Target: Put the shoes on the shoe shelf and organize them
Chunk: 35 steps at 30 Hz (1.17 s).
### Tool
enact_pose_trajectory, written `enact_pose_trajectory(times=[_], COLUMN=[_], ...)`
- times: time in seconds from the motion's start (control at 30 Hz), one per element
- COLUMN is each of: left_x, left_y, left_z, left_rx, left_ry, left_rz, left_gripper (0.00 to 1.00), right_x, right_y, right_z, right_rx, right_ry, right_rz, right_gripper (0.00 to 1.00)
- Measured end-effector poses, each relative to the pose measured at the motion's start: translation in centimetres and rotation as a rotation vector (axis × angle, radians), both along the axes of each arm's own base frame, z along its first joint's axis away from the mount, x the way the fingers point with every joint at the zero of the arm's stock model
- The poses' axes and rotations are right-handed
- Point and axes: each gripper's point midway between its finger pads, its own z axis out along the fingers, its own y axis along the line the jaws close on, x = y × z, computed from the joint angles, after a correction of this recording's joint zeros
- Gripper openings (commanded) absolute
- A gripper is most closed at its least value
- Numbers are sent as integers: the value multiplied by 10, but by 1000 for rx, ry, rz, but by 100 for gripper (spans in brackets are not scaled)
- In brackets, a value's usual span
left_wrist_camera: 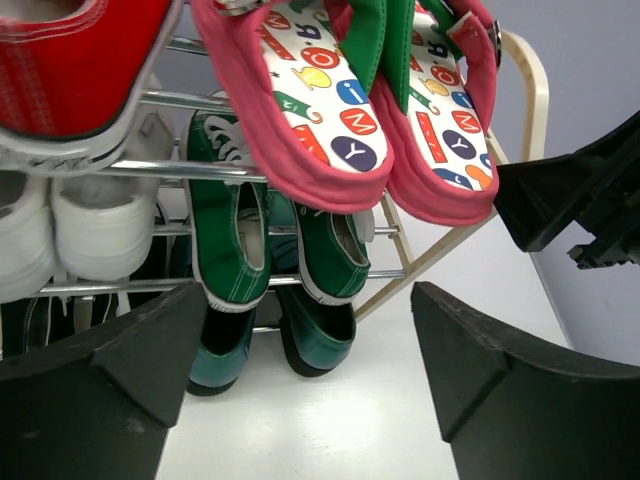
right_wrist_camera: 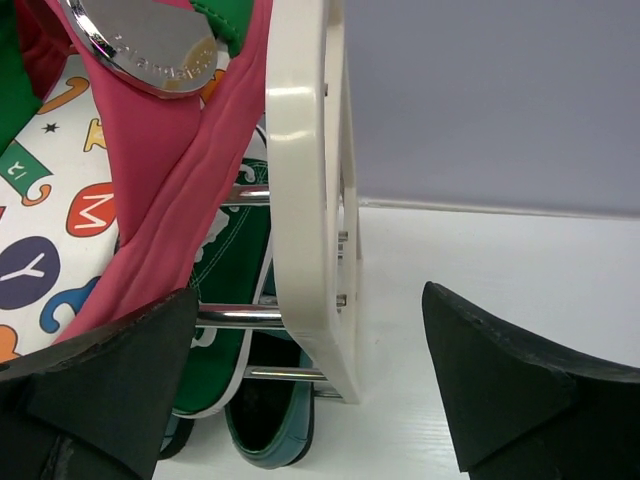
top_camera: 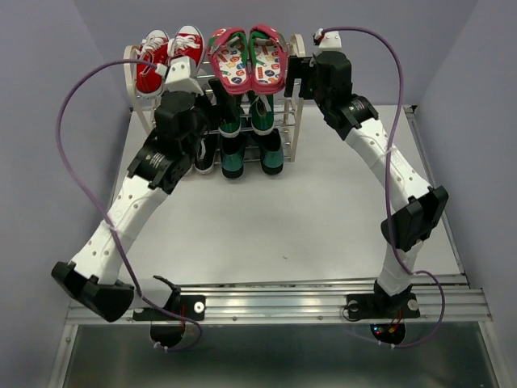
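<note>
The shoe shelf (top_camera: 297, 121) stands at the back of the table. Pink-red flip-flops (top_camera: 250, 61) with dotted footbeds lie on its top tier, green canvas sneakers (top_camera: 260, 113) on the middle tier and glossy teal loafers (top_camera: 271, 158) on the bottom. My left gripper (left_wrist_camera: 310, 370) hangs open in front of the shelf, just below the flip-flops (left_wrist_camera: 330, 110), with nothing between its fingers. My right gripper (right_wrist_camera: 310, 380) is open at the shelf's right end. The cream side frame (right_wrist_camera: 305, 200) stands between its fingers, apart from both.
Red sneakers (top_camera: 166, 56) fill the left of the top tier. White sneakers (left_wrist_camera: 60, 230) sit on the left of the middle tier, and a dark pair (top_camera: 206, 158) is partly hidden behind my left arm. The white table (top_camera: 307, 210) spreads out in front of the shelf.
</note>
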Motion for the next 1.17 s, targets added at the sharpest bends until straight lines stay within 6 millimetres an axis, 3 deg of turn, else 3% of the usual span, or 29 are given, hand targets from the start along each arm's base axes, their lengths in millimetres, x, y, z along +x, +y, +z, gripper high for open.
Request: enact_pose_trajectory(times=[0.17,0.27,0.37,0.47,0.6,0.7,0.87,0.9,0.97,1.17], left_x=[-47,-70,-84,-97,-108,-116,-129,-131,-135,-135], left_y=[37,58,71,80,95,106,116,117,119,118], left_z=[12,7,-10,-52,-109,-146,-202,-210,-218,-215], left_rx=[-56,-101,-129,-135,-114,-80,-42,-41,-42,-88], left_ry=[-32,-18,19,103,233,309,406,416,426,406], left_rz=[62,121,161,201,288,350,407,410,411,415], left_gripper=[99,99,99,99,99,99,99,99,99,99], right_x=[-9,-20,-36,-61,-107,-137,-185,-190,-194,-191], right_y=[-16,-29,-41,-56,-83,-100,-120,-122,-122,-119], right_z=[11,17,21,8,-35,-82,-200,-213,-229,-228], right_rx=[-35,-50,-50,-44,6,81,140,142,147,185], right_ry=[-21,-30,-37,-11,56,100,244,270,307,301], right_rz=[-47,-77,-94,-111,-160,-210,-261,-269,-278,-287], right_gripper=[100,100,100,100,100,100,100,100,100,100])
